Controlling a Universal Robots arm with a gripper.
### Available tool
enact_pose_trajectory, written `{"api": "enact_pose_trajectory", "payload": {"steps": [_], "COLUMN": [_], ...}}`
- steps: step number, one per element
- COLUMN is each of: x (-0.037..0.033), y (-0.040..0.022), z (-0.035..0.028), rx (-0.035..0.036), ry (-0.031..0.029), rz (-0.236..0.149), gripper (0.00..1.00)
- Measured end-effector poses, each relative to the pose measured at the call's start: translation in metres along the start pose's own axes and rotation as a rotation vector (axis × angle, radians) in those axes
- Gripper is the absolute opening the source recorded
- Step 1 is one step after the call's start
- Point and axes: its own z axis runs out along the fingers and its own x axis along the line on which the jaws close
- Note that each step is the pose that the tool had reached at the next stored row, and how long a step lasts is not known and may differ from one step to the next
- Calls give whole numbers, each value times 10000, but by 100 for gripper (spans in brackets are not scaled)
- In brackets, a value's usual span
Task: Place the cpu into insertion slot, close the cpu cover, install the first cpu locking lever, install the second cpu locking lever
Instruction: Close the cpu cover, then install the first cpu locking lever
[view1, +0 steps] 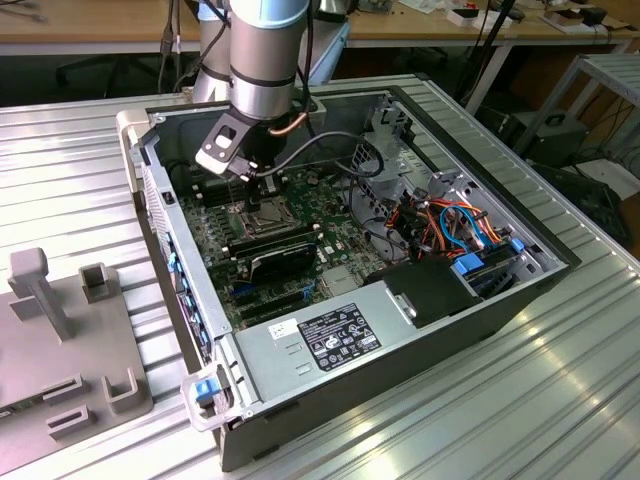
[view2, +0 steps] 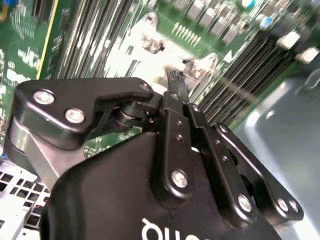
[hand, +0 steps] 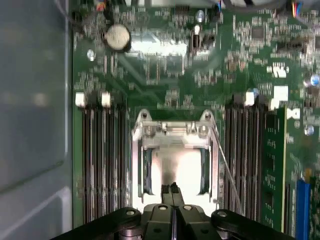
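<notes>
Watching the feeds from my desk, I saw the arm reaching down into the open computer case (view1: 470, 295), which lay on the ribbed metal table (view1: 520, 420); the gripper (view1: 258, 190) hung just over the insertion slot (view1: 268, 216) on the green circuit board (view1: 215, 228); in the first wrist view the gripper (hand: 173, 189) had its two black fingers pressed together with nothing visible between them, and the second wrist view showed the gripper (view2: 175, 80) the same way, tips drawn to one narrow point; those tips sat over one edge of the socket's frame, though I could not tell whether they touched the metal; the cpu cover (hand: 172, 134) looked to be lying down over the slot, its silvery frame facing the camera square-on; inside its window I saw a bright silvery patch that I took for the cpu (hand: 189, 167), but glare washed it out and I could not be sure; a thin wire lever (hand: 226, 167) ran slantwise just beside the frame; long black memory slots (hand: 247, 160) stood on both sides of it; a round coin cell (hand: 118, 36) sat farther off on the board; in the exterior view a labelled power supply (view1: 335, 338) sat in the case, orange and blue cables (view1: 450, 225) lay toward the exterior view's right, and a grey fixture (view1: 60, 340) stood on the table at the exterior view's left.
</notes>
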Motion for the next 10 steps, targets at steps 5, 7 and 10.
{"api": "enact_pose_trajectory", "payload": {"steps": [5, 7, 10], "x": [0, 0, 0], "y": [115, 119, 123], "z": [2, 2, 2], "rx": [50, 50, 50], "ry": [0, 0, -1], "rz": [-3, -3, -3], "gripper": [11, 11, 11]}}
